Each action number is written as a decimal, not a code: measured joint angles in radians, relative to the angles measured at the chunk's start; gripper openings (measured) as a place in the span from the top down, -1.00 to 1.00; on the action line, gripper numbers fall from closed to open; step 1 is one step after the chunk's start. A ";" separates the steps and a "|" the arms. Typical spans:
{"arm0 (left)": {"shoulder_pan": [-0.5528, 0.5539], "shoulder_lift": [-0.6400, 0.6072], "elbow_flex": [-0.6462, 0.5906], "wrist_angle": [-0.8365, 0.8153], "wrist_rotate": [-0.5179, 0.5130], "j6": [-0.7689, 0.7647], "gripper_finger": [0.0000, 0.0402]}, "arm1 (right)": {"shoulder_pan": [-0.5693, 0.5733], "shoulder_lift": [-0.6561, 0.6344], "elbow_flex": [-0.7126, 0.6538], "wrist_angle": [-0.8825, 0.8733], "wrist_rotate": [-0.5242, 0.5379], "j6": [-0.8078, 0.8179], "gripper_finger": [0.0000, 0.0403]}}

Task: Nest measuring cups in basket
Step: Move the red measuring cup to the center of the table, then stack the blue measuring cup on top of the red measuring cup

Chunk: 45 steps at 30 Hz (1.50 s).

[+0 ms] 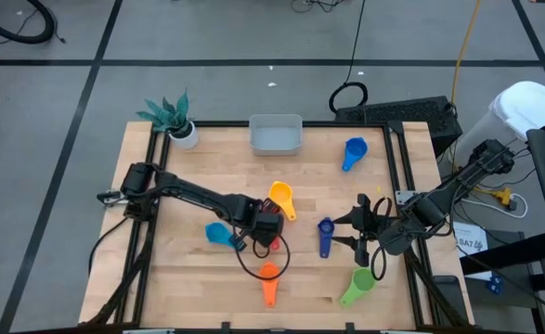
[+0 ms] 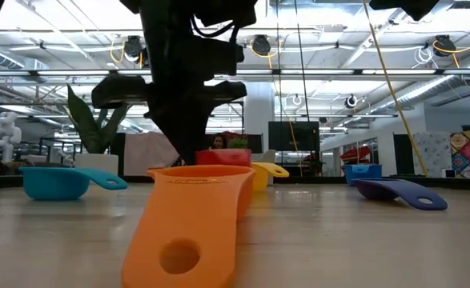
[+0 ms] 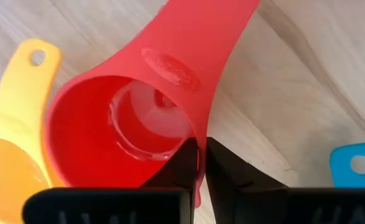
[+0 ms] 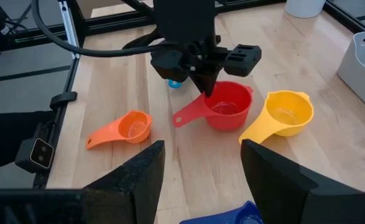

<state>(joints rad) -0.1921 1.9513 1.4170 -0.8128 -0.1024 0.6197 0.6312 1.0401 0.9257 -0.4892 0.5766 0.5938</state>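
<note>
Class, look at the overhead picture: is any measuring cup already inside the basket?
No: the basket shows only its bare grey floor, and the cups, such as the green cup, lie on the table.

A white pot with a teal plant (image 1: pixel 177 122) stands at the wooden table's (image 1: pixel 198 278) corner.

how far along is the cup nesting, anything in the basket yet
Nothing looks done: the basket shows no cups in the high view. In hand: the left gripper is pinched on the rim of the red cup, which sits on the table beside the yellow cup. Left: the orange cup, green cup, light blue cup, blue cup and dark blue cup lie scattered. The right gripper waits open.
</note>
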 joint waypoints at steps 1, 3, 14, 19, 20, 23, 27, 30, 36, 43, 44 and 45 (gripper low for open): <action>0.000 -0.003 0.000 -0.001 0.000 0.000 0.85 | 0.000 0.000 0.000 0.000 0.000 0.000 -0.02; -0.001 -0.004 0.000 0.001 0.000 -0.001 0.84 | 0.000 0.000 0.000 0.000 0.000 0.000 -0.02; 0.000 -0.004 0.000 -0.001 0.000 -0.017 0.62 | 0.000 0.000 0.000 0.000 -0.001 0.000 -0.02; 0.000 -0.004 0.000 0.000 -0.034 -0.048 0.32 | 0.000 0.000 -0.006 0.005 0.005 0.001 -0.02; 0.000 -0.004 0.002 -0.004 -0.051 -0.053 0.26 | 0.000 -0.001 -0.015 0.006 0.017 0.002 -0.02; 0.000 -0.004 0.045 -0.068 -0.104 -0.076 0.11 | -0.002 0.000 -0.055 0.006 0.050 0.009 -0.02; 0.005 -0.004 0.139 -0.181 -0.137 -0.110 -0.03 | -0.016 0.000 -0.116 0.061 0.051 0.027 -0.02; 0.013 -0.004 0.211 -0.256 -0.198 -0.096 -0.07 | -0.017 0.000 -0.142 0.115 0.051 0.023 -0.02; 0.072 -0.004 0.262 -0.278 -0.273 0.085 0.02 | -0.014 0.000 -0.157 0.202 0.044 -0.005 -0.02; 0.178 -0.004 0.262 -0.276 -0.266 0.208 0.20 | -0.001 0.000 -0.157 0.201 0.021 0.003 -0.02; 0.189 -0.004 0.262 -0.271 -0.257 0.219 0.23 | -0.001 0.000 -0.157 0.201 0.021 0.003 -0.02; 0.197 -0.004 0.262 -0.266 -0.248 0.227 0.25 | -0.001 0.000 -0.157 0.201 0.021 0.003 -0.02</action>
<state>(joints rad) 0.0047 1.9472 1.6791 -1.0784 -0.3502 0.8471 0.6304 1.0401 0.7689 -0.2886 0.5980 0.5964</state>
